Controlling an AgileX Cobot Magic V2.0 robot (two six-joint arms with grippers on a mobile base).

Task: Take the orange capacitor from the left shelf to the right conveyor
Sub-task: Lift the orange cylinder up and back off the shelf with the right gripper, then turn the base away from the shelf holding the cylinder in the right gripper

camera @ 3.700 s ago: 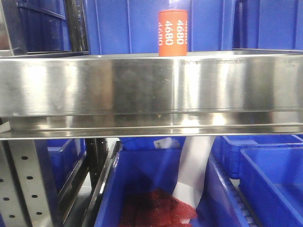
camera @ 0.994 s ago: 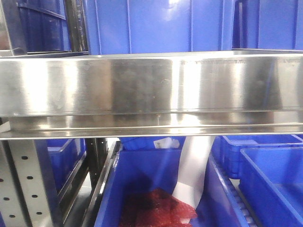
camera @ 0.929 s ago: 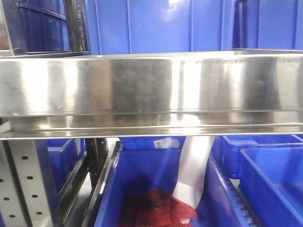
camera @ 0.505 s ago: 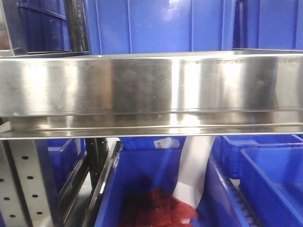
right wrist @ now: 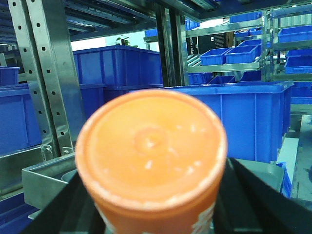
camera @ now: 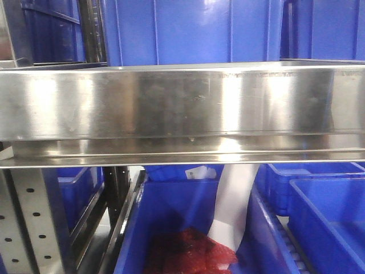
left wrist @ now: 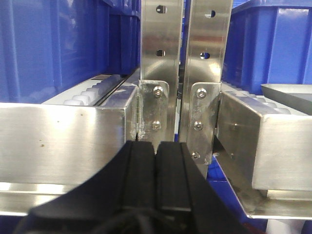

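Observation:
The orange capacitor (right wrist: 151, 146) fills the right wrist view, its round end face toward the camera. My right gripper (right wrist: 156, 214) is shut on it, with black fingers (right wrist: 253, 195) on either side. The left shelf (camera: 182, 103) spans the front view as a shiny steel lip, and nothing stands on it. My left gripper (left wrist: 156, 146) is shut with its pads pressed together on nothing, just in front of the rack's steel uprights (left wrist: 161, 58). The right conveyor is out of view.
Blue bins (camera: 188, 28) stand behind the shelf. Below it, another bin holds a red mesh bag (camera: 188, 251) and a white sheet (camera: 234, 200). A perforated upright (right wrist: 48, 73), a silver tray corner (right wrist: 44, 180) and a blue bin (right wrist: 243, 117) surround the right gripper.
The capacitor stood on the shelf in the oldest front frame and is gone from there since. Over the last second the front view has not changed.

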